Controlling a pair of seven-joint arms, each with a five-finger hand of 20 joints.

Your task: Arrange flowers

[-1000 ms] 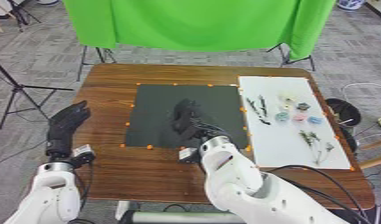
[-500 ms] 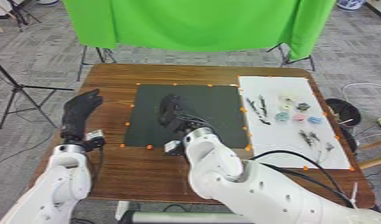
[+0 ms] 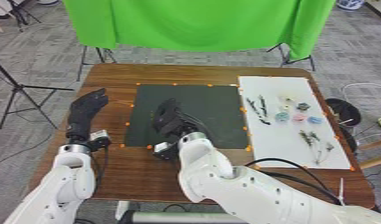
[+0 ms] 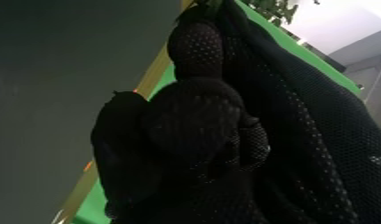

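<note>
Left hand (image 3: 87, 106): black fabric, open, empty.
Right hand (image 3: 170, 119): above the dark mat (image 3: 224, 112) (dimpled glove); nearly closed; we can't tell its grip.
Flowers (image 3: 299, 118): rounded pastel heads, thin stems, on white board (image 3: 275, 150).

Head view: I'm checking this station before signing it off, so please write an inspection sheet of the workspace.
Surface: brown table, dark mat, white board to the mat's right.
Job's things: pink blossom, blue blossom and leafy stems, loose on the board.
Clutter: dark bin beside the table.
Hands: left hand open, left of the mat; right hand over the mat, grip unclear.
Cables: black cable along the right arm.
Surroundings: green cloth, tripod.
</note>
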